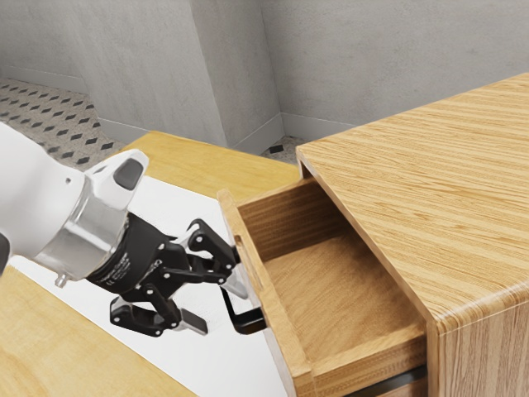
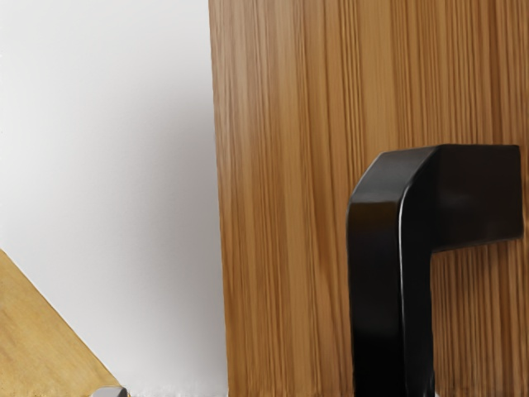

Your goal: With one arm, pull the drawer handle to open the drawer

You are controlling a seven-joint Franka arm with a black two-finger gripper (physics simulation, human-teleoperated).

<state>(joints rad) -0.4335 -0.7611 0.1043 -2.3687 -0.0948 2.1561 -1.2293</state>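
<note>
The wooden drawer [image 1: 339, 289] stands pulled well out of the cabinet [image 1: 430, 182], its inside empty. On the drawer front [image 1: 252, 273] sits a black bar handle [image 1: 240, 321]. My gripper [image 1: 216, 304] is right at that handle, open, with one fingertip near the handle's upper end and the other on the far side from the drawer front. In the wrist view the drawer front [image 2: 297, 165] is close, and the handle [image 2: 388, 273] bends toward it just off the hand's centre.
A white mat [image 1: 186, 219] covers the wooden table [image 1: 50, 347] in front of the cabinet. Grey walls and a patterned floor [image 1: 50, 120] lie behind. The white mat [image 2: 99, 165] shows beside the drawer front.
</note>
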